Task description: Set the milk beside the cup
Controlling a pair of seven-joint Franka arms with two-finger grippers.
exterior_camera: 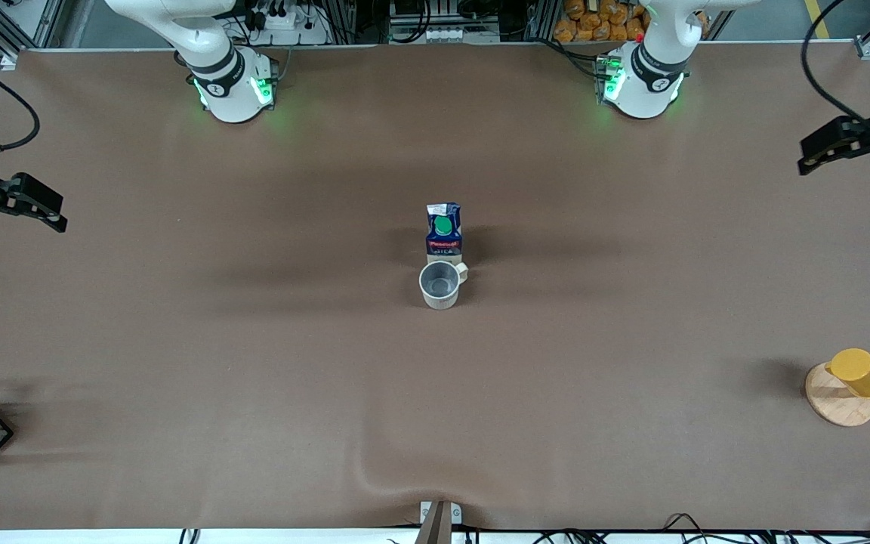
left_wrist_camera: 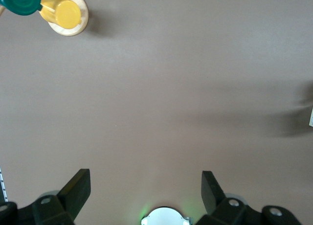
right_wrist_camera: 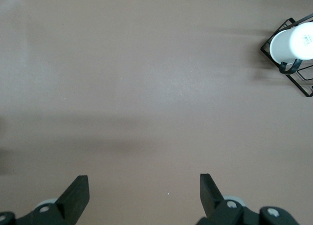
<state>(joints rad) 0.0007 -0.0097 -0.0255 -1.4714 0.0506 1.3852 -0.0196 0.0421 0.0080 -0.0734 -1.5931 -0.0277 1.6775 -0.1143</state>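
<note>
At the centre of the front view you see the gable-top milk point(exterior_camera: 444, 229) upright on the matte brown table point(exterior_camera: 254, 340), just above the round ceramic cup point(exterior_camera: 441, 285). Left gripper point(left_wrist_camera: 145, 187) and right gripper point(right_wrist_camera: 144, 187) wait at the edges, jaws spread wide, empty

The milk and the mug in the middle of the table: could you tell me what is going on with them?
Nothing is being handled. The milk stands upright right beside the cup, just farther from the front camera. The left gripper and the right gripper are both open, empty and waiting over the table's two ends.
</note>
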